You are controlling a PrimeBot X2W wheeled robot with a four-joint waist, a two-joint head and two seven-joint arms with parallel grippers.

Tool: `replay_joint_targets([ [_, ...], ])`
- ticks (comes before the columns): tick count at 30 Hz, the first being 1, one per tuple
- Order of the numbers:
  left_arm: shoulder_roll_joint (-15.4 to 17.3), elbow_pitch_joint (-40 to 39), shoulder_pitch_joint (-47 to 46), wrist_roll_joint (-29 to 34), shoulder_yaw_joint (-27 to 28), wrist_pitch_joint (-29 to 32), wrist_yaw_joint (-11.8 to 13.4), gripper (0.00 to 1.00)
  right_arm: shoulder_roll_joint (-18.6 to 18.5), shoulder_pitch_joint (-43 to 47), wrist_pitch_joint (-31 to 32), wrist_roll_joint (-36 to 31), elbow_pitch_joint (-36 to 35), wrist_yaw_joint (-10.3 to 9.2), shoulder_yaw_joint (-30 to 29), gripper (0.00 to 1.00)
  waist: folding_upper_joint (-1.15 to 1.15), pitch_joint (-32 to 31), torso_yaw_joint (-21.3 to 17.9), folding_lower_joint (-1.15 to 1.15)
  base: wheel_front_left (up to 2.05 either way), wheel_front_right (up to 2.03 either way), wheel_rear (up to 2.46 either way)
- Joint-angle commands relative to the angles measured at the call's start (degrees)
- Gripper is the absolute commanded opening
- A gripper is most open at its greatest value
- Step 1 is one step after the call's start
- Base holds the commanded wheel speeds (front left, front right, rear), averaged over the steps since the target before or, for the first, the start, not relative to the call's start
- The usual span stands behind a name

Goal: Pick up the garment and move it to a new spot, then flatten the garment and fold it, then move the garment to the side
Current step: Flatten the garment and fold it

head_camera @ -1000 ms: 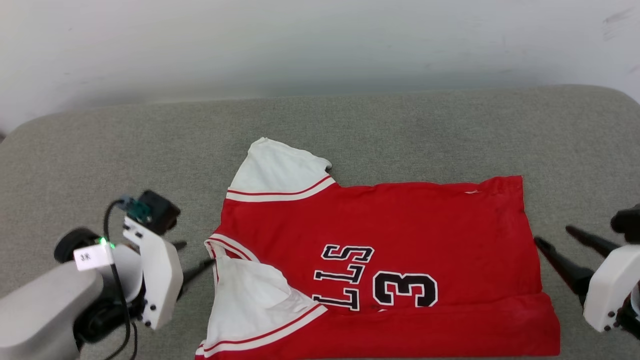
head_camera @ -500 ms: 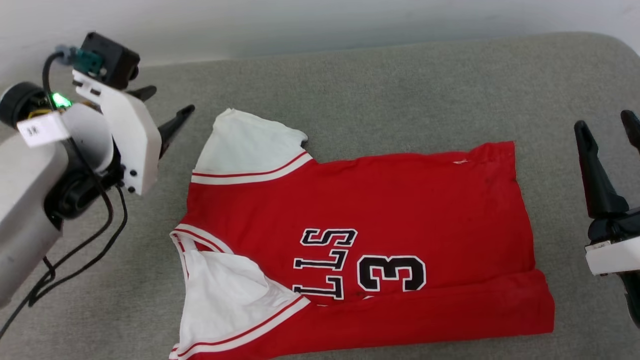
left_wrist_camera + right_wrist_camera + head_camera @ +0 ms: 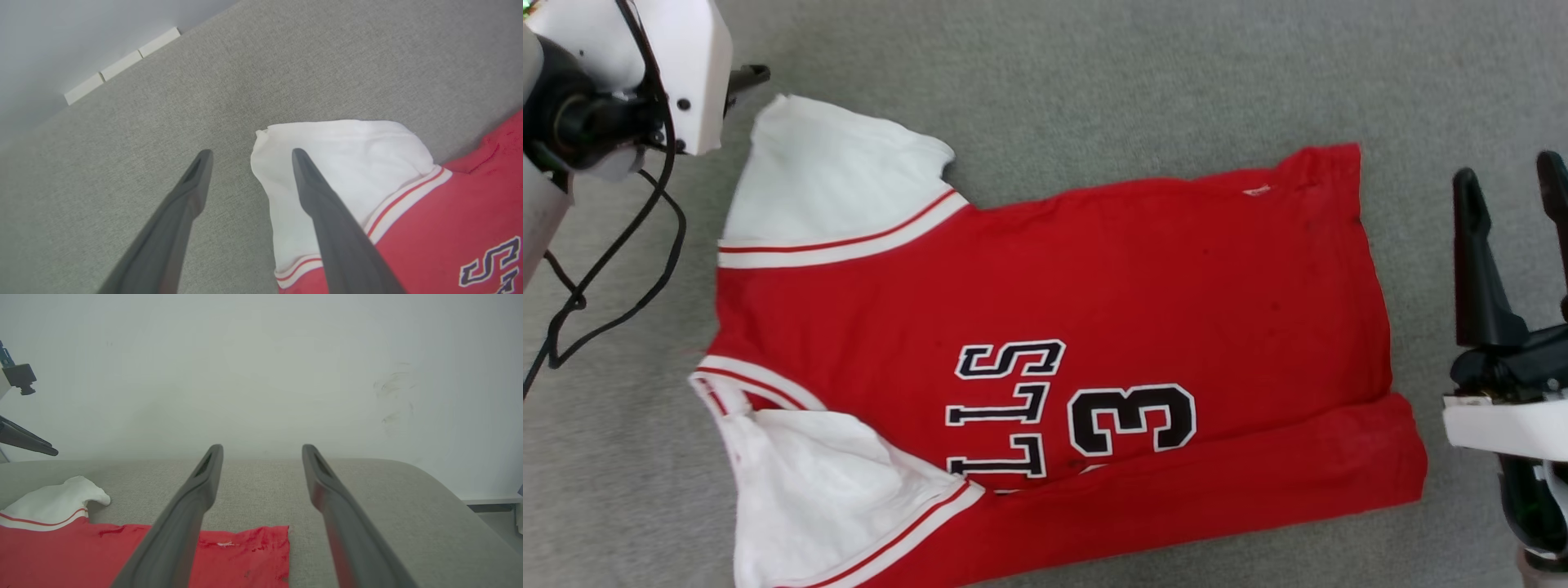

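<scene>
The garment (image 3: 1143, 269), a red jersey with white sleeves and a black number 3, lies spread on the grey cushion (image 3: 1094, 73), collar to the left and hem to the right. Its near long edge is folded up over the lettering. My left gripper (image 3: 251, 152) hovers open over the outer corner of the far white sleeve (image 3: 347, 155), and one of its fingertips (image 3: 754, 74) shows at the top left of the head view. My right gripper (image 3: 1507, 163) stands open and empty just right of the hem, its fingers pointing away, beside the hem's far corner (image 3: 261, 547).
The cushion's far edge meets a pale wall (image 3: 261, 355). A black cable (image 3: 621, 269) hangs from my left wrist over the cushion left of the garment. The cushion's rounded right end (image 3: 449, 490) drops off toward the floor.
The head camera has tilted down and closer. Relative to the garment, my left gripper went from the collar to the far sleeve. My right gripper turned to point away beside the hem.
</scene>
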Motion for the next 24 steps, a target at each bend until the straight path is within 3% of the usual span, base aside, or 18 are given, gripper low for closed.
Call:
replay_joint_targets([
  [1,-0.9,1.9,-0.9,-0.8,-0.6,3.0,0.2,1.00,0.6,-1.4,-0.4,-0.5,0.0,-0.02,0.8,1.00,0.00,3.5,-2.4,-0.01,0.00,0.00,0.00],
  [13,-1.1,6.9,0.3,0.4,-6.8,11.7,-2.7,1.00,0.3,-4.8,-2.1,-1.1,2.8,-0.02,3.1,1.00,0.00,7.6,-4.8,-0.01,0.00,0.00,0.00],
  [14,-0.7,5.9,0.6,0.3,-6.8,10.7,-3.3,0.00,-0.6,-5.4,-2.1,-1.4,3.1,-0.02,2.2,1.00,0.00,7.0,-4.4,-0.01,0.00,0.00,0.00],
  [22,0.1,2.4,-1.6,1.4,-5.8,4.5,-4.0,0.00,-6.1,-11.3,2.2,-1.9,1.4,-0.02,1.0,1.00,0.00,3.8,-1.9,-0.01,0.00,0.00,0.00],
  [24,0.0,1.3,-1.2,1.1,-5.9,3.0,-4.2,0.00,-8.6,-13.6,6.0,-1.2,1.6,-0.02,1.9,1.00,0.00,2.8,-0.9,-0.01,0.00,0.00,0.00],
])
